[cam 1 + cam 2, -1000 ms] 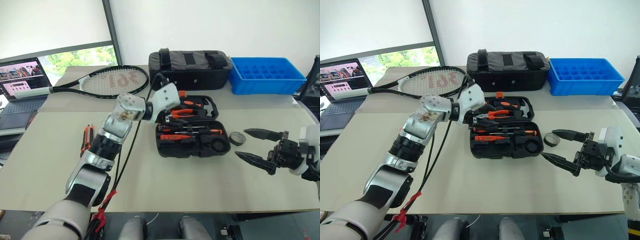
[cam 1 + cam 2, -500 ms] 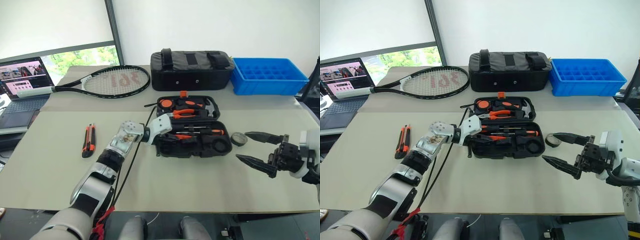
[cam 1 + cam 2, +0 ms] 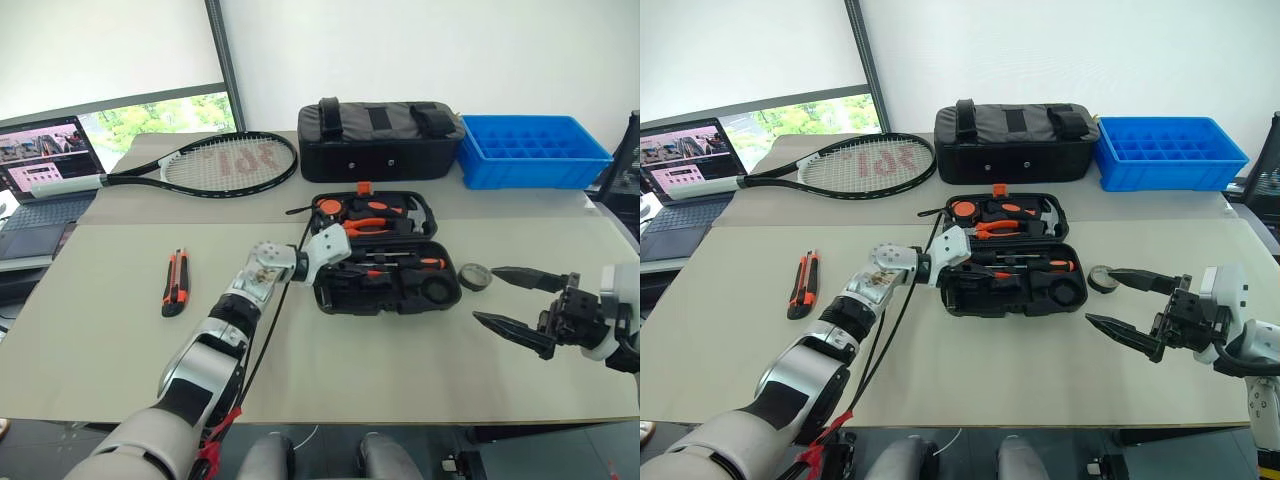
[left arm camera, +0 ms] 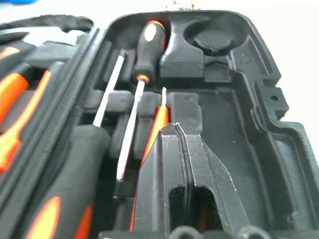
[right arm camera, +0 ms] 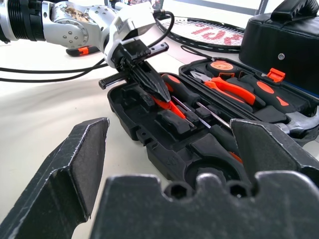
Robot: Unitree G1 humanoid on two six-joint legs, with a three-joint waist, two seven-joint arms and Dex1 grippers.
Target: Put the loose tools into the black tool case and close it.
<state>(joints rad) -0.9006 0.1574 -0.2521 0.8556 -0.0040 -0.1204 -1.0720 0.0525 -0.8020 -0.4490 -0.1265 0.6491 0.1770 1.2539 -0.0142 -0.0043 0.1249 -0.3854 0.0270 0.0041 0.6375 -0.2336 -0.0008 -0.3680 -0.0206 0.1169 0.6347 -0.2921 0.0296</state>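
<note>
We find the left end effector (image 5: 149, 82) closed, its tip down in the front half of the open black tool case (image 3: 385, 262), on or just over the small orange tester screwdriver (image 4: 155, 130); whether it grips that tool we cannot tell. The screwdriver's long axis runs in line with the fingers. The right end effector (image 3: 512, 299) stands open above the desk (image 3: 400, 360). The small black tape roll (image 3: 473, 276) lies just beside the case's right end, close ahead of the right end effector. The orange-and-black utility knife (image 3: 174, 282) lies well left of the case, lengthwise front to back, nearer the left arm. We judge tape and knife still outstanding.
</note>
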